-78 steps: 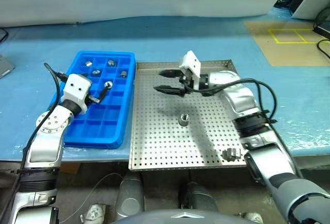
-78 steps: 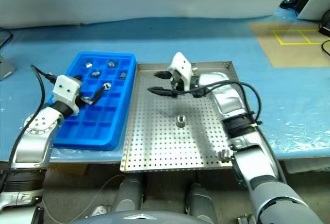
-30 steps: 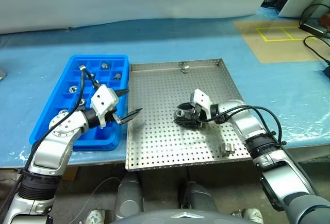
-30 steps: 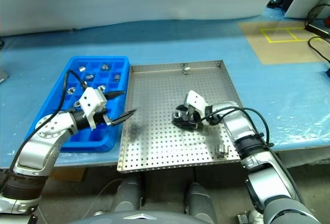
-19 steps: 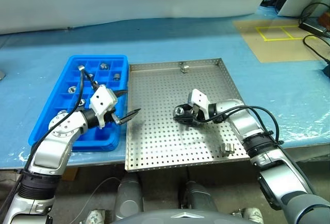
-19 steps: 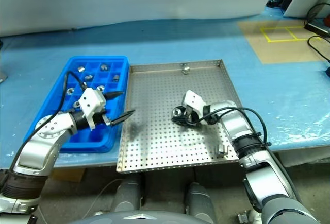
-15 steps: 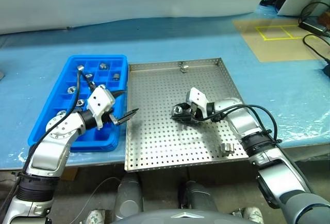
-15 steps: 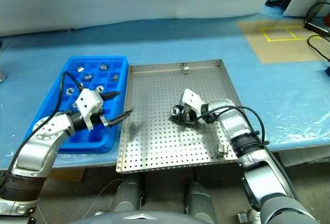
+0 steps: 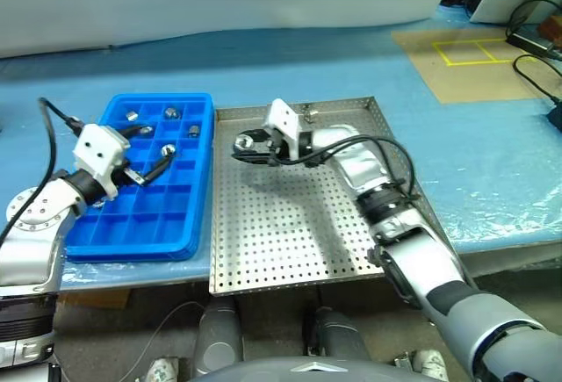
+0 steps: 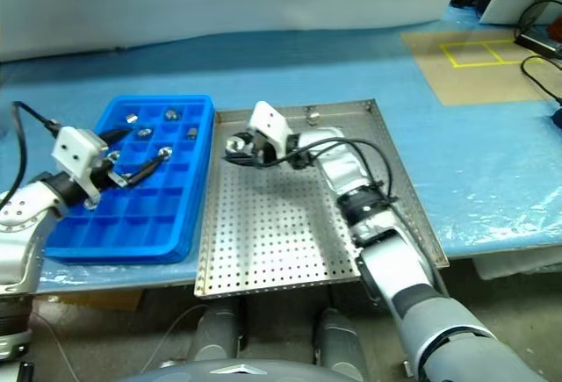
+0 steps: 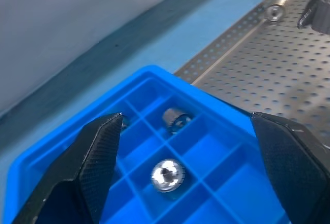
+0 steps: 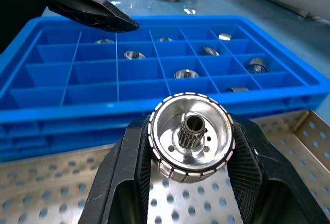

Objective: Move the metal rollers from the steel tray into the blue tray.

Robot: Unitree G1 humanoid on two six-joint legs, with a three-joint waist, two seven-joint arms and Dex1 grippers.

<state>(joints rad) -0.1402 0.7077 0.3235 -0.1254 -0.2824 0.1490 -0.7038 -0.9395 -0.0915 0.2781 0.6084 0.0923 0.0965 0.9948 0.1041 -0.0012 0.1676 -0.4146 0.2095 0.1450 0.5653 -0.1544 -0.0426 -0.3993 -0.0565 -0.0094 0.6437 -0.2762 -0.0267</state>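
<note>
A: Which step is this?
B: The carry. The right pincer (image 9: 248,147) grips a metal roller (image 12: 191,136) above the steel tray's (image 9: 299,250) far-left corner, just beside the blue tray (image 9: 132,224).
A: Next?
B: Probably cross left and drop it into a free compartment. The left pincer (image 9: 149,169) hangs wide open, empty, over the blue tray.

Left claw (image 9: 147,169) spread, right claw (image 12: 188,147) clamped – gripping

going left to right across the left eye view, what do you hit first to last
left gripper over the blue tray → roller held in the right gripper → steel tray → yellow taped square on the brown mat
</note>
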